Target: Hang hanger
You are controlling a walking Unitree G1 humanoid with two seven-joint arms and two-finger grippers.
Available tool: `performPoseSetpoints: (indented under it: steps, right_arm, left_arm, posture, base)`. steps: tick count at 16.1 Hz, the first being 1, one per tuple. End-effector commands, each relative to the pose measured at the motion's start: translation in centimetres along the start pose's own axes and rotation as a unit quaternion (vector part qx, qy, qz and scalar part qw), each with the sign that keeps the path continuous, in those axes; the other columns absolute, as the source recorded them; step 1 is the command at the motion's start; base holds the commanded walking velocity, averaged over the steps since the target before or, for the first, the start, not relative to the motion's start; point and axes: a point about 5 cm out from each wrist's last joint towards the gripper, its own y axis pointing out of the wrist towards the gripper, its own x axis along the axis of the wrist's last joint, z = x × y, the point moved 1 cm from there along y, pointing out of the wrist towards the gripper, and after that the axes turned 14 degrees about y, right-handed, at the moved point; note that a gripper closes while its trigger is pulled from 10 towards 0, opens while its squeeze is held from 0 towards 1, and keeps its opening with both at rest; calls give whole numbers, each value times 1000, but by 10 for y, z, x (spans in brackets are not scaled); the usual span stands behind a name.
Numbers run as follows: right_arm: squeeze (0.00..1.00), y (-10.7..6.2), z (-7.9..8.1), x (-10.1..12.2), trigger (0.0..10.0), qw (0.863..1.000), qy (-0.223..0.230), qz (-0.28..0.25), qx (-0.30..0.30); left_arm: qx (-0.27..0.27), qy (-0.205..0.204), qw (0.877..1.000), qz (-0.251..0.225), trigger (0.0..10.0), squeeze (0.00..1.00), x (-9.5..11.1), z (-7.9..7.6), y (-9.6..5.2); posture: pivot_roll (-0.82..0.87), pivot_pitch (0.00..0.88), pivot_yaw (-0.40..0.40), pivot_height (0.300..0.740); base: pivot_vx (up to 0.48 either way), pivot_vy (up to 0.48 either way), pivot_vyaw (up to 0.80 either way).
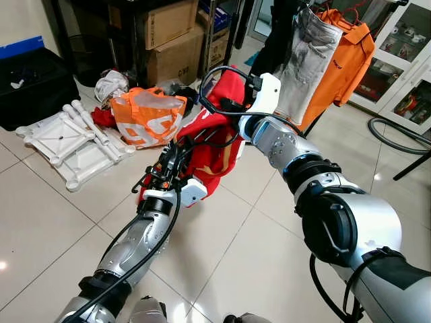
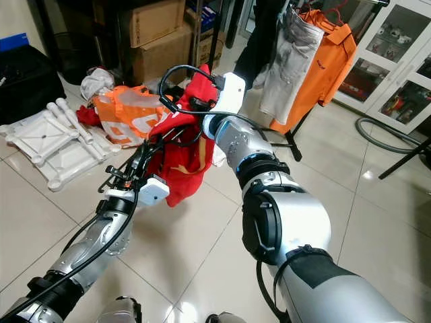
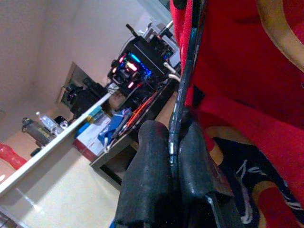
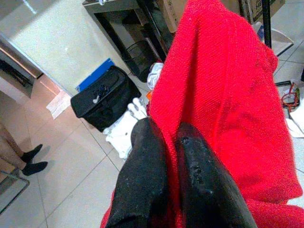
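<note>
Above the tiled floor [image 1: 222,256], the left gripper [image 3: 173,156] has its fingers clamped on the black hanger [image 3: 187,80] carrying a red garment [image 1: 219,151]; the right gripper [image 4: 171,142] pinches the red cloth near its top.

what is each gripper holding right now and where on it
Left gripper is shut on the thin black hanger, pinching its bar. Right gripper is shut on the red garment, pinching its fabric.

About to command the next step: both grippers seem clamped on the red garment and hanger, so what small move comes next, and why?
Probably lift both arms toward the clothes rack. The left gripper pinches the black hanger, the right gripper pinches the red garment, and both sit low, short of the hung orange shirt.
</note>
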Motion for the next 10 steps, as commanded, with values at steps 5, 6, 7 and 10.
performPoseSetpoints:
  steps: [5, 6, 7, 10]
  right_arm:
    - [0, -6, -18, 11, 0, 999, -5, -11, -31]
    - [0, -6, -19, 10, 0, 999, -4, -11, -32]
    - [0, -7, -20, 10, 0, 999, -2, -13, -35]
    - [0, -8, -24, 12, 0, 999, 6, -20, -47]
  left_arm:
    - [13, -47, 998, -28, 10000, 918, 17, 7, 9]
    - [8, -58, 998, -25, 10000, 1000, 17, 7, 9]
    - [-3, -68, 997, -23, 10000, 1000, 17, 5, 9]
    - [-33, -92, 995, -26, 10000, 1000, 20, -2, 7]
  posture:
    - [130, 84, -156, 740]
    - [130, 84, -156, 740]
    - [129, 85, -158, 740]
    - [129, 85, -158, 740]
  base:
    - [0, 0, 0]
    - [0, 0, 0]
    - [0, 0, 0]
    - [0, 0, 0]
